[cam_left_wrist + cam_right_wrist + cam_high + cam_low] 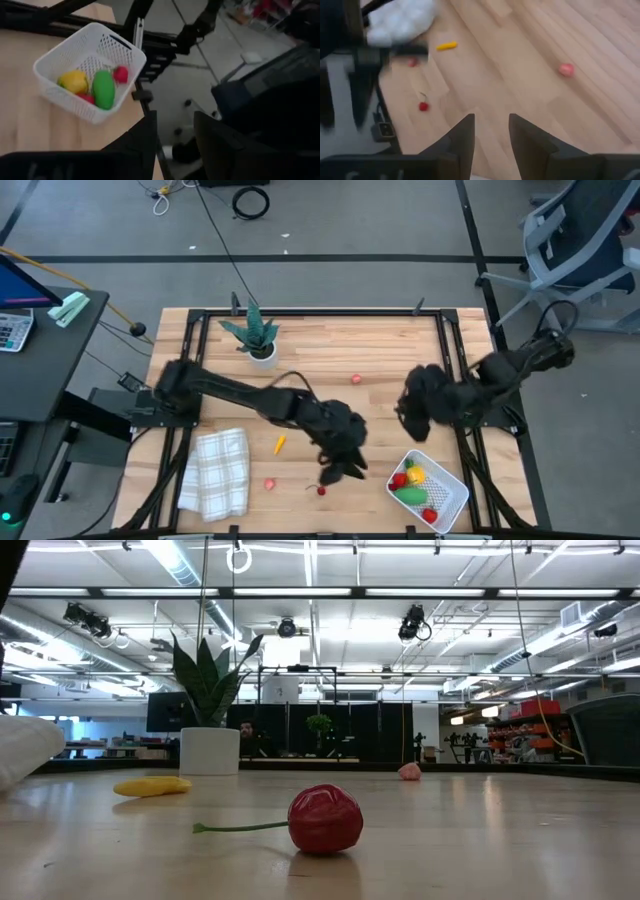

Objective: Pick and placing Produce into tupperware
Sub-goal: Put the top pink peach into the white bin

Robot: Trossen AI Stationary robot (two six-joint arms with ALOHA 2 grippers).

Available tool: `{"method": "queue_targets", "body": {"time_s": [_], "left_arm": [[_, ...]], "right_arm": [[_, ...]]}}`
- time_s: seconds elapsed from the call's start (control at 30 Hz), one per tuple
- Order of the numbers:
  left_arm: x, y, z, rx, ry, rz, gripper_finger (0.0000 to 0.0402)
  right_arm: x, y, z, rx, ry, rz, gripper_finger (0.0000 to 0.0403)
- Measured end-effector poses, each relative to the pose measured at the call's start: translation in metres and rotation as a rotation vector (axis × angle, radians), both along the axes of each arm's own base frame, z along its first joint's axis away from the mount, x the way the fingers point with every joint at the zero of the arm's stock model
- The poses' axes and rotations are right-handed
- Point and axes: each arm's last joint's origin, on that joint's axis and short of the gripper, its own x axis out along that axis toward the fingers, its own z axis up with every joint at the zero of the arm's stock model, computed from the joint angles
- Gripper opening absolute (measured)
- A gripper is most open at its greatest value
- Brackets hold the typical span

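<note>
White mesh tupperware (452,498) sits at the lower right of the overhead frame, on the pale wood table (330,350), holding a green oblong piece (411,495), a yellow pepper (415,476) and small red pieces. Four items lie loose on the boards: a cherry (321,490) with a thin green stem at lower centre, a pink-red piece (269,483) to its left beside the folded checked cloth (216,471), a thin orange piece (280,444) just above, and another pink one (355,379) nearer mid-table. The left gripper (343,468) hangs at lower centre, just above and right of the cherry; its wrist camera shows the fingers (142,145) parted with nothing between them. The right gripper (412,418) hovers at centre right, above the tupperware, its fingers (465,135) a little apart and empty. A potted spiky plant (254,335) stands in the upper left of the tabletop.
</note>
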Motion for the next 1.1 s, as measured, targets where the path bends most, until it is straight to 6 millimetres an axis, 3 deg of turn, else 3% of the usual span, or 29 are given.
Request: {"method": "queue_targets", "body": {"time_s": [0.17, 0.3, 0.47, 0.6, 0.8, 0.97, 1.1], "left_arm": [[-0.051, 0.014, 0.045, 0.055, 0.103, 0.079, 0.0115], [-0.094, 0.021, 0.082, 0.122, 0.08, 0.208, 0.01], [-0.138, 0.027, 0.11, 0.193, 0.051, 0.303, 0.0082], [-0.157, 0.032, 0.119, 0.191, 0.073, 0.318, 0.0071], [-0.166, 0.034, 0.117, 0.201, 0.13, 0.322, 0.006], [-0.17, 0.036, 0.11, 0.242, 0.206, 0.314, 0.0055], [-0.17, 0.036, 0.11, 0.26, 0.2, 0.302, 0.0056]], "right_arm": [[0.008, 0.03, -0.014, -0.041, 0.02, 0.01, 0.0128], [0.025, 0.048, -0.035, -0.127, 0.083, 0.041, 0.0128], [0.06, 0.045, -0.067, -0.303, 0.225, 0.088, 0.0145], [0.093, 0.01, -0.09, -0.317, 0.37, 0.068, 0.0188], [0.133, -0.072, -0.121, -0.192, 0.539, 0.024, 0.0252], [0.149, -0.138, -0.153, 0.115, 0.589, -0.253, 0.0267], [0.157, -0.166, -0.178, 0.231, 0.612, -0.385, 0.0259]]}}
